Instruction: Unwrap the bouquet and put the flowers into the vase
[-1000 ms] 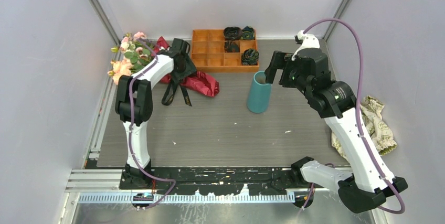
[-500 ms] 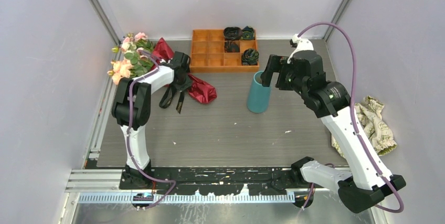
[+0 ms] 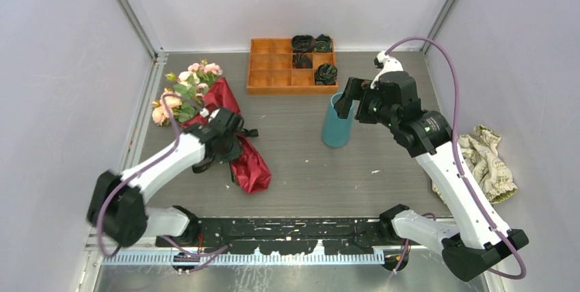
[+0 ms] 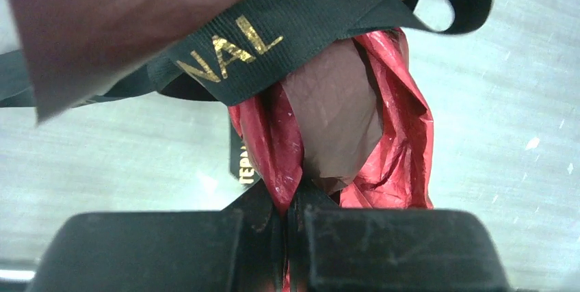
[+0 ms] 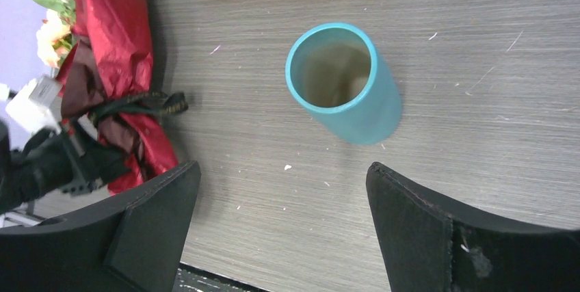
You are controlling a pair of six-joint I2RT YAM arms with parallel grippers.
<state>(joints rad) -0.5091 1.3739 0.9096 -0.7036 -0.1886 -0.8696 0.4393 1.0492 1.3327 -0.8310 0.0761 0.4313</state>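
**Inspector:** State of the left pincer [image 4: 287, 217]?

**Assistant:** Pressed together, pinching a fold of the wrapping paper [image 4: 403, 141] at the bouquet's [image 3: 222, 97] waist. The black ribbon [image 4: 232, 46] crosses just above the grip.

**Inspector:** Materials?

**Assistant:** The paper is crinkled and glossy, bright red outside with a duller maroon layer inside. The ribbon is flat woven tape with gold lettering. The flowers [image 3: 185, 87] are pink, peach and cream roses among small green leaves.

**Inspector:** Position and heading?

**Assistant:** The bouquet lies on the left of the grey wood-grain tabletop [image 3: 308, 176]. Its long axis runs diagonally, blooms toward the far left corner and the tapered wrapped end toward the near centre.

**Inspector:** The other side?

**Assistant:** The right pincer [image 5: 282, 167] is spread wide and holds nothing. It hangs above the vase [image 5: 342, 80], a matte teal cylinder standing upright with its mouth open, well apart from the bouquet. An orange compartment tray [image 3: 273, 66] sits behind it.
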